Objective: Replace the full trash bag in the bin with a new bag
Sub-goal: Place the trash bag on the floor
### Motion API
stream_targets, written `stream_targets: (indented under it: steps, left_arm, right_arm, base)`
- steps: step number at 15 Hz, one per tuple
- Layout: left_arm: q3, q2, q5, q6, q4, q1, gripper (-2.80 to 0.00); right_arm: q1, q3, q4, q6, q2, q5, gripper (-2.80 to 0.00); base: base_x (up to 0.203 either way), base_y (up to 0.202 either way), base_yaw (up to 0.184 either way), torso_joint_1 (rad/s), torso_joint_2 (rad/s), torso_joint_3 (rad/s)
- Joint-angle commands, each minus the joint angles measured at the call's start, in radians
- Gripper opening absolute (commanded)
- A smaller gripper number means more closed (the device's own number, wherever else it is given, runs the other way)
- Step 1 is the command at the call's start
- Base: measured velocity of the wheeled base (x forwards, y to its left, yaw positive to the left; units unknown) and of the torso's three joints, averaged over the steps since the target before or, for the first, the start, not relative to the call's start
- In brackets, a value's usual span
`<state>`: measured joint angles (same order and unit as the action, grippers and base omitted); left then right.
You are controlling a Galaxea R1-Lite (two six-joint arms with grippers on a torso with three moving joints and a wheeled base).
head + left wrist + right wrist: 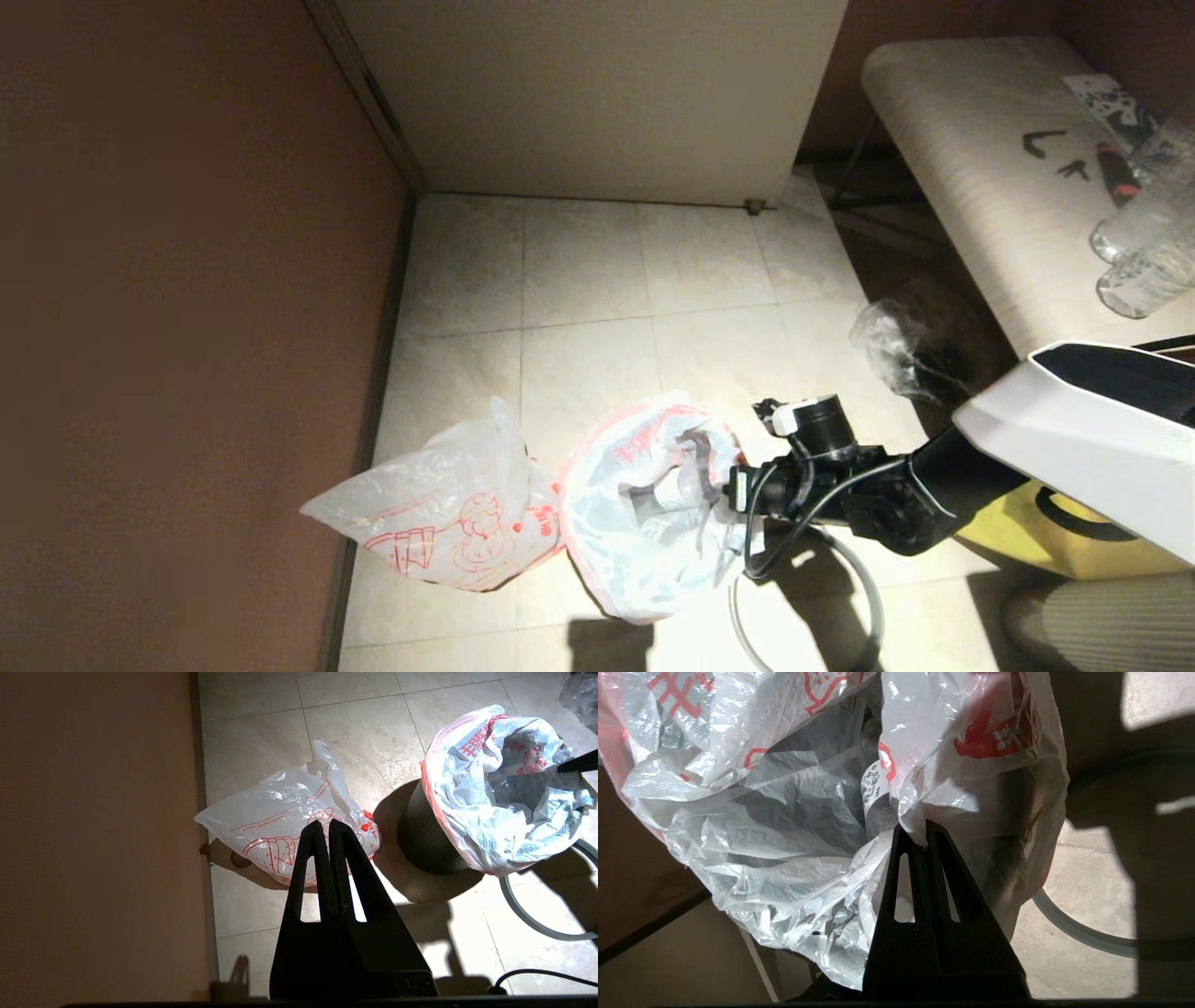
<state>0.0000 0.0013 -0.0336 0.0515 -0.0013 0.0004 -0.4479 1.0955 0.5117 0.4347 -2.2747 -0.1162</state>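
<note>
Head: my right hand (724,490) reaches the right edge of the full trash bag (644,523), which lines the bin, new bag (448,523) just left on the floor | Left wrist: my left hand (325,828) pressed together, empty, above new bag; bin (420,835) black | Right wrist: right hand clamped on the bag's edge (915,830); grey ring (1083,933) on floor.

Right end effector (719,490) grips full trash bag (644,551) rim.

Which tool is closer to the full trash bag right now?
Right. The right tool is shut on the full trash bag at its rim; the left tool hangs apart, above the new bag.
</note>
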Motion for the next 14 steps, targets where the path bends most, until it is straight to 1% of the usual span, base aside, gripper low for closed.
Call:
stream_targets:
  steps: [1, 5, 8, 14]
  left_arm:
    - [0.003, 0.000, 0.000, -0.001, 0.001, 0.000, -2.80]
    - [0.003, 0.000, 0.000, 0.001, 0.000, 0.001, -2.80]
    - [0.003, 0.000, 0.000, 0.001, 0.000, 0.001, -2.80]
    - [0.003, 0.000, 0.000, 0.001, 0.000, 0.000, -2.80]
  right_arm:
    - [0.000, 0.006, 0.004, 0.003, -0.014, 0.001, -2.80]
    - [-0.028, 0.011, 0.004, 0.009, 0.009, -0.007, -2.80]
    - [-0.048, 0.084, -0.033, 0.010, -0.014, -0.008, -2.80]
    - [-0.104, 0.276, -0.193, 0.009, -0.087, -0.006, -2.80]
  base:
    - [0.000, 0.000, 0.000, 0.000, 0.00, 0.000]
    - [0.000, 0.000, 0.000, 0.000, 0.00, 0.000]
    - [0.000, 0.000, 0.000, 0.000, 0.00, 0.000]
    - [0.000, 0.000, 0.000, 0.000, 0.00, 0.000]
